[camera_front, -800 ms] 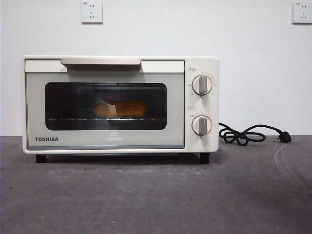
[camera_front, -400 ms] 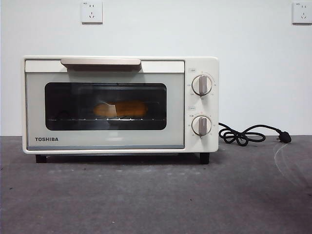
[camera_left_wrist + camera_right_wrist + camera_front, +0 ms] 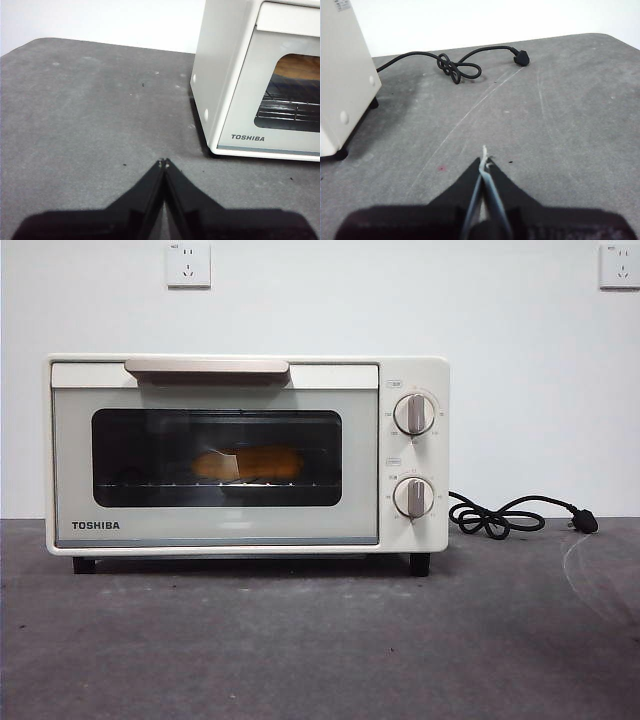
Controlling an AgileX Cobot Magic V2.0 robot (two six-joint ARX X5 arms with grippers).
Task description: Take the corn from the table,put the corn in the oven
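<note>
Two white wall sockets (image 3: 188,264) (image 3: 620,265) noted at eleven and one o'clock on plain white wall (image 3: 520,330).

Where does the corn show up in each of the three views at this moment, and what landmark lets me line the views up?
Front view: the corn lies on the rack behind the closed oven door's dark window, about mid-window.
Left wrist view: only an orange-brown part of the corn shows through the window, at the frame's edge.
Right wrist view: the corn is not in it; only the oven's side wall shows.
Shared landmark: the cream-white oven body, seen in all three.
</note>
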